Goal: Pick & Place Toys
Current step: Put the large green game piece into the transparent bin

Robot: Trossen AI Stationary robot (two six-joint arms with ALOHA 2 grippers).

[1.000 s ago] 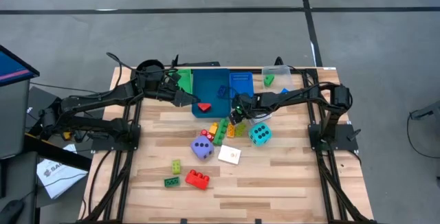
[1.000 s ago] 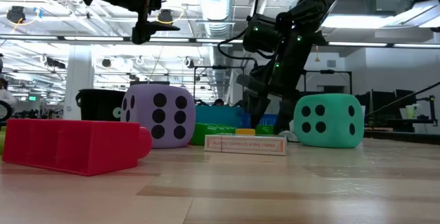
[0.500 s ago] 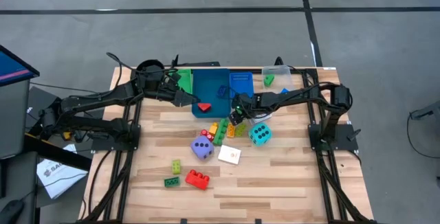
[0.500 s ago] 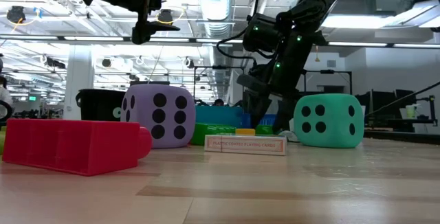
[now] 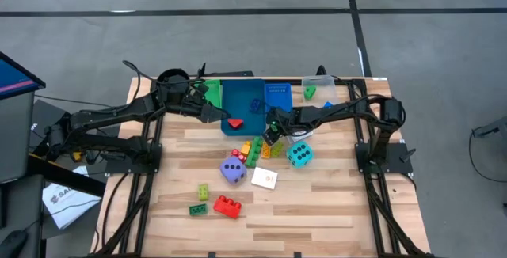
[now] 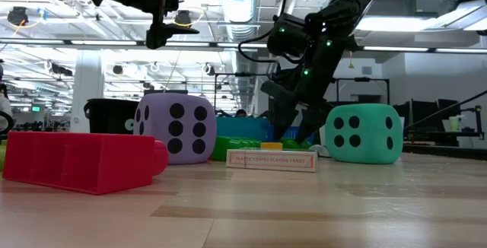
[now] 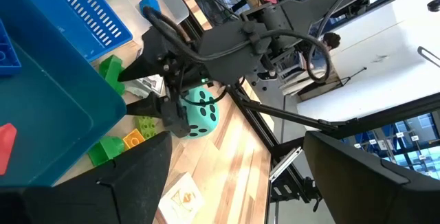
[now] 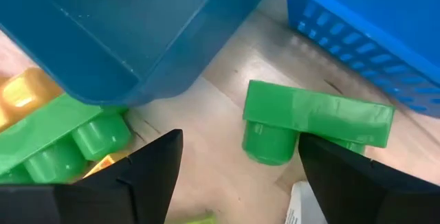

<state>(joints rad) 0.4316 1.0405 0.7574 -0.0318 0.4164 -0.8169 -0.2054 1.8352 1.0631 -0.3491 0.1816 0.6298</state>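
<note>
My right gripper [image 8: 240, 139] is open and low over the table beside the blue tray's [image 5: 242, 100] near right corner. Its fingers stand near a green brick [image 8: 313, 119] that lies on the wood, and touch nothing. It also shows in the low view [image 6: 285, 115]. My left gripper [image 5: 215, 114] is open and empty above the tray, where a red brick [image 5: 235, 122] and a blue brick [image 5: 257, 104] lie. The teal dice [image 5: 299, 154], the purple dice [image 5: 232, 170] and a white card [image 5: 264, 178] rest on the table.
Orange, yellow and green bricks [image 5: 255, 152] cluster just near of the tray. A red brick [image 5: 227, 206], a green one [image 5: 198, 209] and a yellow-green one [image 5: 203, 191] lie toward the near left. A blue basket [image 5: 277, 96] and a clear tray holding a green brick [image 5: 309, 92] stand at the far right.
My right gripper has edged slightly toward the table's left beside the tray, staying low and open. The bricks, dice and card have kept their places.
</note>
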